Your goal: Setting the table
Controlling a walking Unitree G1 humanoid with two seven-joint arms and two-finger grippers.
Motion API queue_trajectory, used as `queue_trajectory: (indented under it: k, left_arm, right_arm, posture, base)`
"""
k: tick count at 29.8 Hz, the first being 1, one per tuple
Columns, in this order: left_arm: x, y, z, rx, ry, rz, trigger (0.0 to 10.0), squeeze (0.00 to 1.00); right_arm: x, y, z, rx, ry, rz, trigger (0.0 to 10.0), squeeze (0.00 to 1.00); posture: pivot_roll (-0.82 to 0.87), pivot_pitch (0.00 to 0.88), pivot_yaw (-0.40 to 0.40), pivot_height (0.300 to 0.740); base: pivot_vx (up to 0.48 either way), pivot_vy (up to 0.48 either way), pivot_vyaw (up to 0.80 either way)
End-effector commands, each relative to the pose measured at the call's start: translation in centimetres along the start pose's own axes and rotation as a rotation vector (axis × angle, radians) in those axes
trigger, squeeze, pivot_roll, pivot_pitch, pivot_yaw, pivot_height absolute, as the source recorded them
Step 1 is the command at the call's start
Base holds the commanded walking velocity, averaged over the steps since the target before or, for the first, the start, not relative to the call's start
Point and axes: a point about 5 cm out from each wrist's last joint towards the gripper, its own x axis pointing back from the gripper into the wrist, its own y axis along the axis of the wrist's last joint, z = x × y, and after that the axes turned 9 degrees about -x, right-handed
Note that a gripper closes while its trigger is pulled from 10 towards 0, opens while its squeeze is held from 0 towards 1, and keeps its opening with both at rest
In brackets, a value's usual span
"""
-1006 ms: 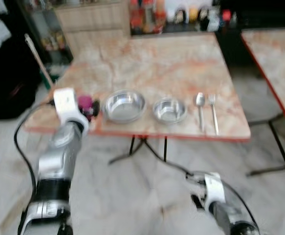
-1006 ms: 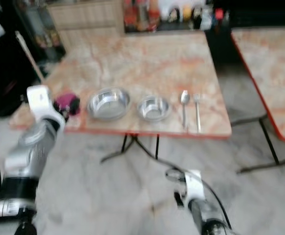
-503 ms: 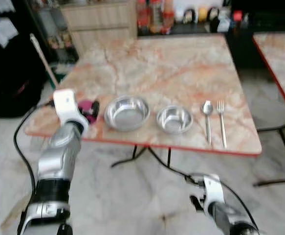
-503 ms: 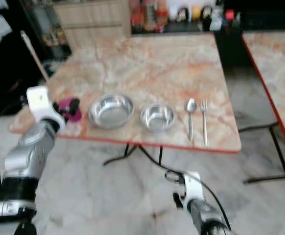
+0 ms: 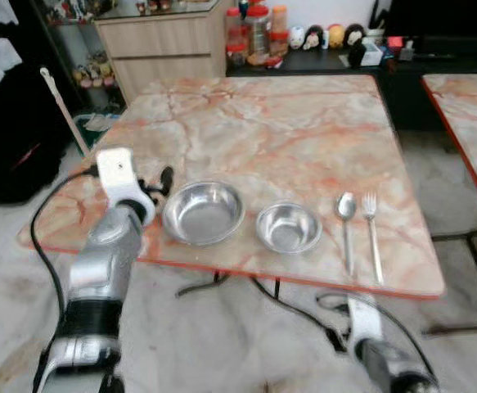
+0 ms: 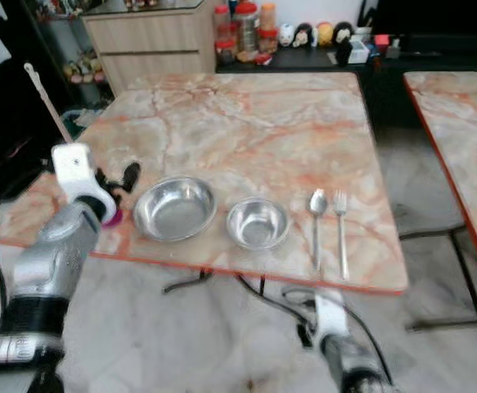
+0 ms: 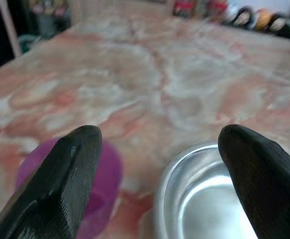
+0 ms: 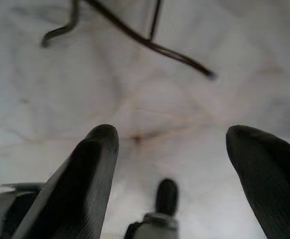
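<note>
Sitting on the marble table (image 5: 287,123) near its front edge, purple cup (image 7: 102,184) just beside larger steel bowl (image 5: 203,213), then small bowl (image 5: 288,228), spoon (image 5: 346,217), fork (image 5: 372,233); left gripper (image 7: 159,164) wide open over cup, holding nothing; right gripper (image 8: 174,164) open, low over floor.

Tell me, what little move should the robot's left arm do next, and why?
Probably ease the left end effector down and a bit toward the purple cup, away from the big steel bowl. Its fingers are open above the table near the front edge, and the cup sits by one finger, not yet between both.
</note>
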Motion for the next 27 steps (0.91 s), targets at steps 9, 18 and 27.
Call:
queue_trajectory:
  k: [9,18,27]
  left_arm:
    - [0.4,-0.8,0.3,0.016,0.057,0.147,10.0,0.00]
    - [-0.1,-1.9,-0.2,0.064,0.042,0.274,10.0,0.18]
    - [-1.1,0.7,-1.7,0.084,-0.067,0.109,10.0,0.00]
  right_arm:
    - [0.1,-0.3,-0.5,-0.004,-0.007,0.013,10.0,0.00]
    - [0.1,-0.5,-0.4,-0.013,-0.003,0.014,10.0,0.00]
    - [0.1,-0.6,-0.4,-0.019,0.001,0.016,10.0,0.00]
  posture:
    - [0.03,0.058,0.097,0.740]
    - [0.02,0.046,0.104,0.740]
    - [0.02,0.033,0.109,0.740]
  base:
    - [0.000,0.000,0.00]
    - [0.000,0.000,0.00]
    - [0.000,0.000,0.00]
